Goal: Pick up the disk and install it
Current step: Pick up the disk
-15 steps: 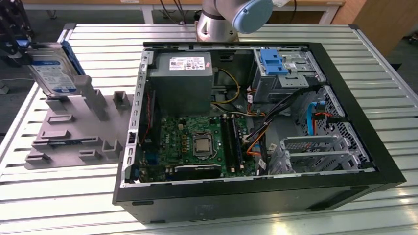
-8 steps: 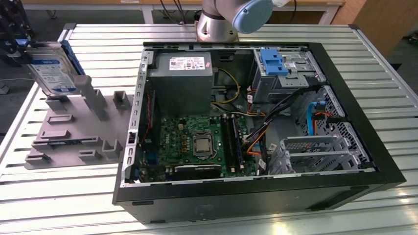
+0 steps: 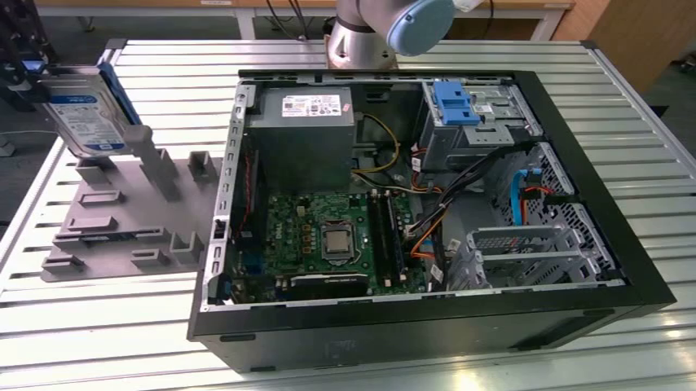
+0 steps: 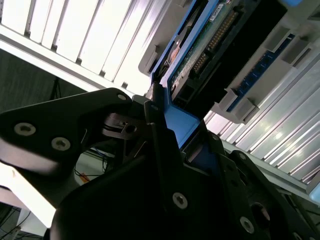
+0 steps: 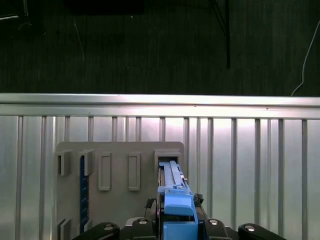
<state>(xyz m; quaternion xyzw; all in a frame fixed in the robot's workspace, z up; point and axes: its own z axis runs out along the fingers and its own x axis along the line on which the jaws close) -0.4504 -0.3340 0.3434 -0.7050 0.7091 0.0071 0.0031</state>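
gripper clamped on blue side rail of disk, jaws snug against it. disk tilted at 10 o'clock in exterior view, over grey slotted fixture. open PC case at fixture's 3 o'clock, both on slatted metal table.

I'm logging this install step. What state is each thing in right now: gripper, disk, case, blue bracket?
Gripper: shut on the disk's blue rail.
Disk: held on edge, tilted, at the grey fixture; not in the case.
Case: lying on its side, side panel off, inside exposed.
Blue bracket: fitted on the disk, outside the case.
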